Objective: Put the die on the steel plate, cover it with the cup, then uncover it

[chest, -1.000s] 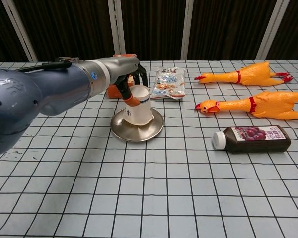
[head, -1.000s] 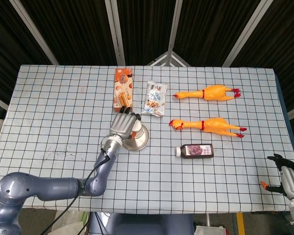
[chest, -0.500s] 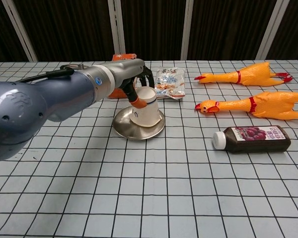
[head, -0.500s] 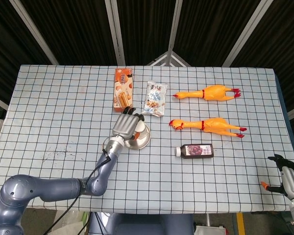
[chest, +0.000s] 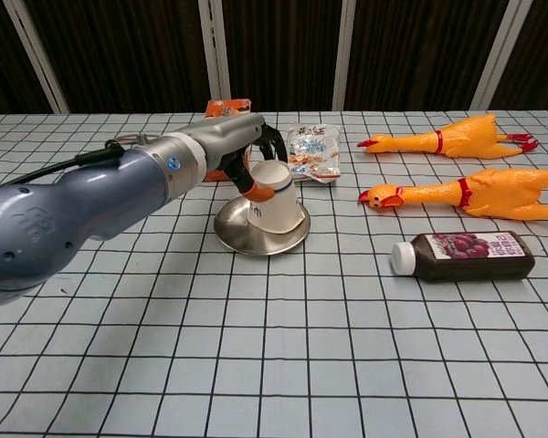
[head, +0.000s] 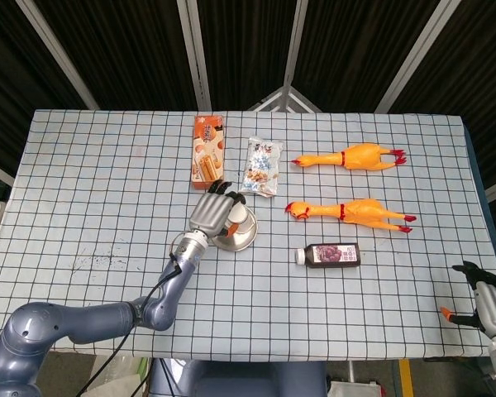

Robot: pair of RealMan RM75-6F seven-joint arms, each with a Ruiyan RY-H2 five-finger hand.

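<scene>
An upturned white paper cup (chest: 276, 201) stands on the round steel plate (chest: 247, 239) just left of the table's middle, leaning a little to the left. My left hand (chest: 248, 151) comes in from the left and grips the cup near its upturned base. From the head view the left hand (head: 213, 212) hides part of the cup (head: 243, 218) and the far left part of the plate (head: 240, 241). No die shows in either view. My right hand (head: 482, 299) hangs off the table's front right corner, fingers apart, holding nothing.
Behind the plate lie an orange biscuit box (head: 207, 149) and a snack bag (head: 262, 166). To the right are two rubber chickens (head: 351, 156) (head: 354, 211) and a dark bottle (head: 331, 255) on its side, close to the plate.
My left hand has carried the cup slightly right and tipped it. The plate has slid a little right with it. The right hand has not moved.
</scene>
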